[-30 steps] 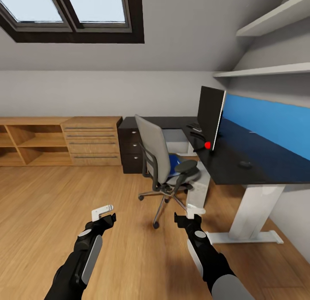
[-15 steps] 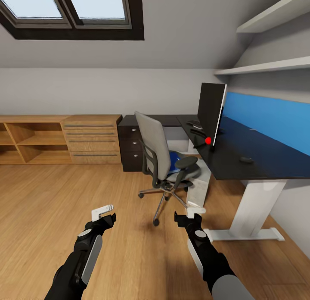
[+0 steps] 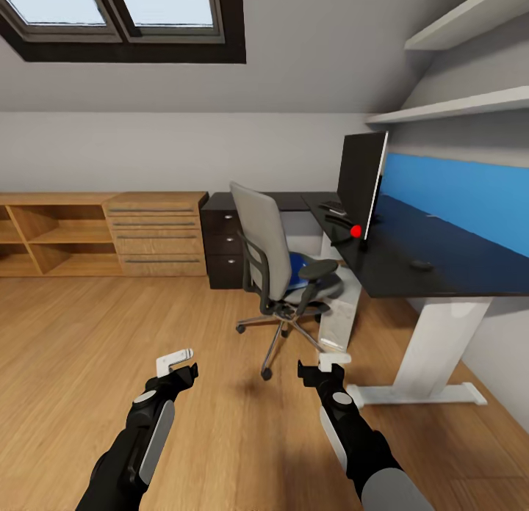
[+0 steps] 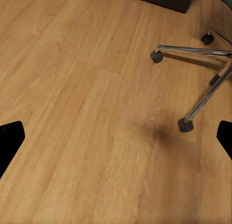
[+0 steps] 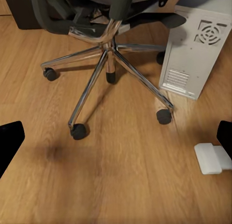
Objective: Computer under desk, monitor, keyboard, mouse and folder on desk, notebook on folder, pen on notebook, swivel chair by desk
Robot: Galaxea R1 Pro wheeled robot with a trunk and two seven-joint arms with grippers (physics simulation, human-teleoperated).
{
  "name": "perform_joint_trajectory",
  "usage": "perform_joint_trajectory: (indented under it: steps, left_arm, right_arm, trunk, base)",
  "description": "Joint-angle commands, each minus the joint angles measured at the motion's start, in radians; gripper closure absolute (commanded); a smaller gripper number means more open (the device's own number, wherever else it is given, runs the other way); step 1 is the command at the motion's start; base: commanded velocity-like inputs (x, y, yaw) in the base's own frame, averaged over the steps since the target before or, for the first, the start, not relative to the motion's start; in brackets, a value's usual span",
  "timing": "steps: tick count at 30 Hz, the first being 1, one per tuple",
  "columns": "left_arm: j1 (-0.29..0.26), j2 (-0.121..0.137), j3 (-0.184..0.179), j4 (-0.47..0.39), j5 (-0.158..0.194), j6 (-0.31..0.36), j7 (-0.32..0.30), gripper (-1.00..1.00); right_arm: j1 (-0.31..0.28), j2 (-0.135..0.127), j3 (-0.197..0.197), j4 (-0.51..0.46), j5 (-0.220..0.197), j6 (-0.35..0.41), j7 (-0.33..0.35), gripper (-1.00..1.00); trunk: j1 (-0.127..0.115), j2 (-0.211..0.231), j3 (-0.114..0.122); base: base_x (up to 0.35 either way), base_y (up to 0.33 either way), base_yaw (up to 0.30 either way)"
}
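While both arms reach forward low over the wooden floor (image 3: 88,327), the left gripper (image 3: 176,361) and the right gripper (image 3: 323,364) hang empty above the boards, with their fingers spread apart in the wrist views. The chair (image 3: 283,269) stands in the middle distance, just ahead of the right gripper, its grey back turned toward the robot and its chrome base (image 5: 108,60) on castors on the floor. On the seat lies the blue folder (image 3: 296,269), partly hidden by the back and an armrest.

Right of the chair stands the desk (image 3: 411,265), with a black top, a white leg (image 3: 433,346) at its near end, and a dark drawer unit (image 3: 224,250) at its far left. The monitor (image 3: 361,184) stands upright on the top, seen nearly edge-on, a red dot at its lower corner. Just behind it, farther along the top, lies the keyboard (image 3: 332,207). The mouse (image 3: 421,264) lies on the top nearer the robot, well apart from the monitor. Under the desk, just beside the chair base, stands the white computer (image 5: 193,45).

Along the far wall on the left run light-wood cabinets (image 3: 103,234).
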Motion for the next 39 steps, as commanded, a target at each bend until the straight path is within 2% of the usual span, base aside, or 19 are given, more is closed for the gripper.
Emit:
perform_joint_trajectory:
  steps: [1, 39]
  left_arm:
    - [0.0, 0.0, 0.001, -0.001, 0.011, 0.004, 0.006, -1.0]
    - [0.001, 0.0, 0.001, -0.001, 0.011, 0.002, 0.006, -1.0]
  right_arm:
    - [0.0, 0.0, 0.0, -0.002, 0.008, 0.007, -0.004, -1.0]
    - [0.0, 0.0, 0.0, 0.0, 0.009, 0.007, -0.003, -1.0]
  trunk:
    - [0.004, -0.008, -0.004]
    - [0.149, -0.274, -0.123]
  base:
    - [0.0, 0.0, 0.0]
    - [0.0, 0.0, 0.0]
